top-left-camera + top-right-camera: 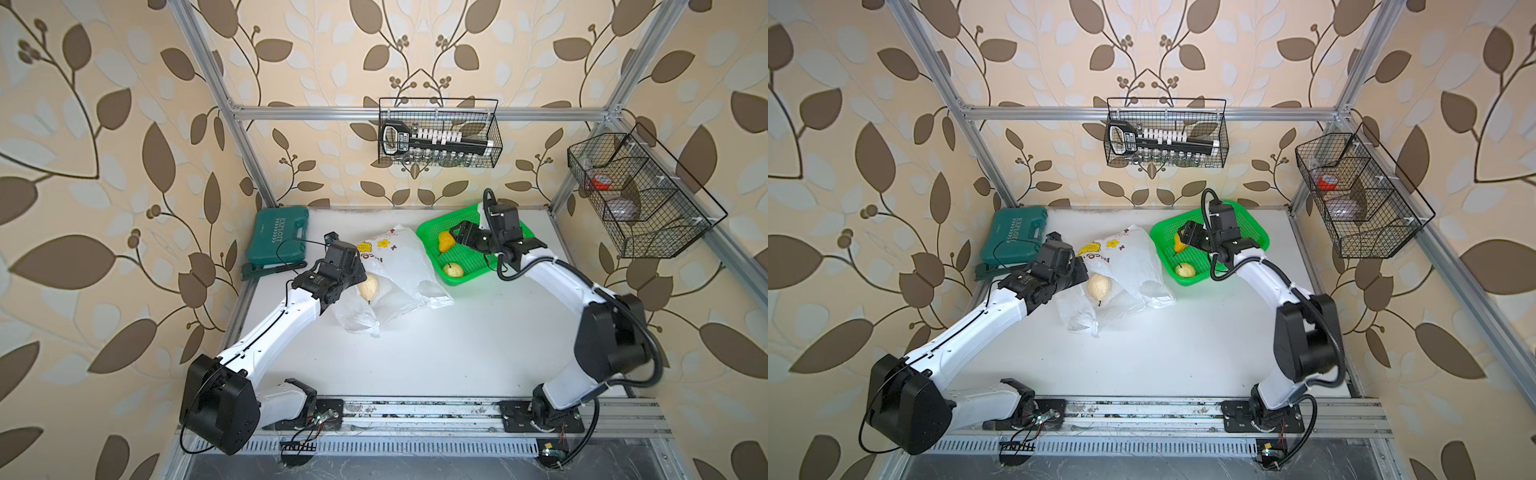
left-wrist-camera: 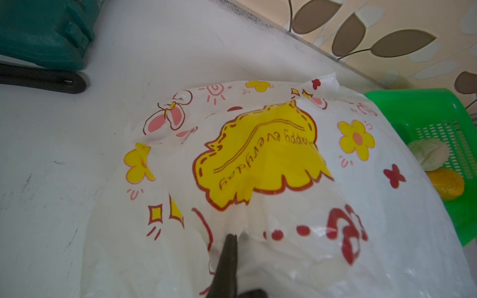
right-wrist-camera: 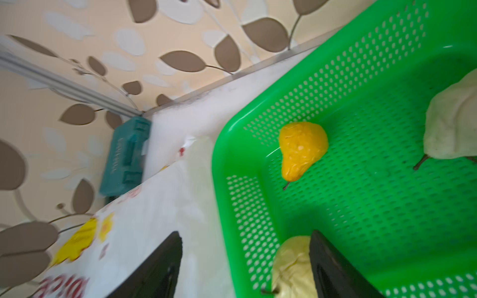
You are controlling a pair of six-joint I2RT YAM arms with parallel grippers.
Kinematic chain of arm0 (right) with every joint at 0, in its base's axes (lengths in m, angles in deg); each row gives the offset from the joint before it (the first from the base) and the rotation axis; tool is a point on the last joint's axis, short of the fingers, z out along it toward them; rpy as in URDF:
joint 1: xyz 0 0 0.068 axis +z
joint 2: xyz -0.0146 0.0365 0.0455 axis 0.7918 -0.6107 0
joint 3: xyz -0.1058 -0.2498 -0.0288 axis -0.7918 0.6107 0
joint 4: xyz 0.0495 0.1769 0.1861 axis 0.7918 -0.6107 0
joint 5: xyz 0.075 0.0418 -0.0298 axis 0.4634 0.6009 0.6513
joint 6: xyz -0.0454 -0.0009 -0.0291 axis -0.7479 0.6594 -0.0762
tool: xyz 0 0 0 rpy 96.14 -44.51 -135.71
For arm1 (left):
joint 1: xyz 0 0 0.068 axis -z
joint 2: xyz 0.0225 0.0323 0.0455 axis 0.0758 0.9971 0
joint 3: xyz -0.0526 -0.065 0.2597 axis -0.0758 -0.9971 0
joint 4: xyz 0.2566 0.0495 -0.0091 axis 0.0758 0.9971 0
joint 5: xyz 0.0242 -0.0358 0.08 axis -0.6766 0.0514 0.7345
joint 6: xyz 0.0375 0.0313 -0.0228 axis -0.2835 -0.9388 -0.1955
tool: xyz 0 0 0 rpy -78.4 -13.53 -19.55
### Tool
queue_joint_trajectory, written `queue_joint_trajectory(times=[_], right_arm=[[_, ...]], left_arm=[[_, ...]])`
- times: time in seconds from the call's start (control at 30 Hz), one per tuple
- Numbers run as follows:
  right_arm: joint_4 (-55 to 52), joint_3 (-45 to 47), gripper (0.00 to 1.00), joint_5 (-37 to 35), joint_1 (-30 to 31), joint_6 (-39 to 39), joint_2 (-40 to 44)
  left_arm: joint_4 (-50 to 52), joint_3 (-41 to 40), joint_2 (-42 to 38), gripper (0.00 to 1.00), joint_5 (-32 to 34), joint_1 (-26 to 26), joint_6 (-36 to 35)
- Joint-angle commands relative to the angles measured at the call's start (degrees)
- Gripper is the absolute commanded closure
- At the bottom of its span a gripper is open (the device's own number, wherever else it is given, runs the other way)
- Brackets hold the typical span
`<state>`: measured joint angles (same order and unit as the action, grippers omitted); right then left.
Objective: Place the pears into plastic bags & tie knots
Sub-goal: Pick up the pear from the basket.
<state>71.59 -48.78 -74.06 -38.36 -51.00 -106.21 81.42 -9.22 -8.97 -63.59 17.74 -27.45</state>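
Step in hand: fetching the next pear. My left gripper [image 2: 230, 241] is clenched on a fold of the thin white cartoon-printed plastic bag [image 1: 405, 257]. That fold should be held high so the mouth gapes. My right gripper [image 3: 245, 234] hangs released over the green perforated plastic basket [image 1: 465, 277]. I should centre on the orange-yellow pear [image 1: 445, 242] and close gently. The cream bumpy pear [image 1: 368, 286] lies at the bag's mouth. White tabletop [image 1: 457, 353], leaf-patterned walls.
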Motion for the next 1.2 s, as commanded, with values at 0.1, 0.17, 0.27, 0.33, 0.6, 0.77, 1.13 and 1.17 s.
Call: queue_joint_trajectory(times=[0.1,0.17,0.27,0.33,0.6,0.77,1.13,1.17], right_arm=[[-9.12,-17.91,0.15,-5.47,-0.20,0.28,-19.30],[-10.05,-22.36,0.14,-5.37,-0.29,0.18,-24.17],[-10.82,-26.62,0.14,-4.61,-0.24,0.91,-29.23],[-10.61,-28.26,0.15,-3.90,-0.29,1.84,-31.72],[-9.74,-31.57,0.37,-1.64,-0.36,3.25,-36.41],[-5.33,-25.68,0.58,-1.22,-0.94,2.72,-29.95],[4.90,2.05,0.58,1.45,1.01,2.74,6.51],[5.10,4.95,0.58,1.94,2.17,2.56,10.72]], left_arm=[[0.68,1.20,-2.01,1.00,0.10,0.19,-0.34],[0.54,1.07,-1.95,1.00,-0.09,0.15,-0.18],[0.50,0.92,-1.49,1.00,-0.33,0.15,0.21],[0.32,0.81,-1.09,1.00,-0.55,0.19,0.34],[-0.25,0.73,-0.16,1.00,-0.62,0.15,0.48],[-0.34,0.54,-0.08,1.00,-0.63,0.17,0.39],[-0.57,0.98,0.01,1.00,-1.04,0.16,-0.61],[-0.59,1.11,-0.06,1.00,-1.29,0.16,-0.85]])
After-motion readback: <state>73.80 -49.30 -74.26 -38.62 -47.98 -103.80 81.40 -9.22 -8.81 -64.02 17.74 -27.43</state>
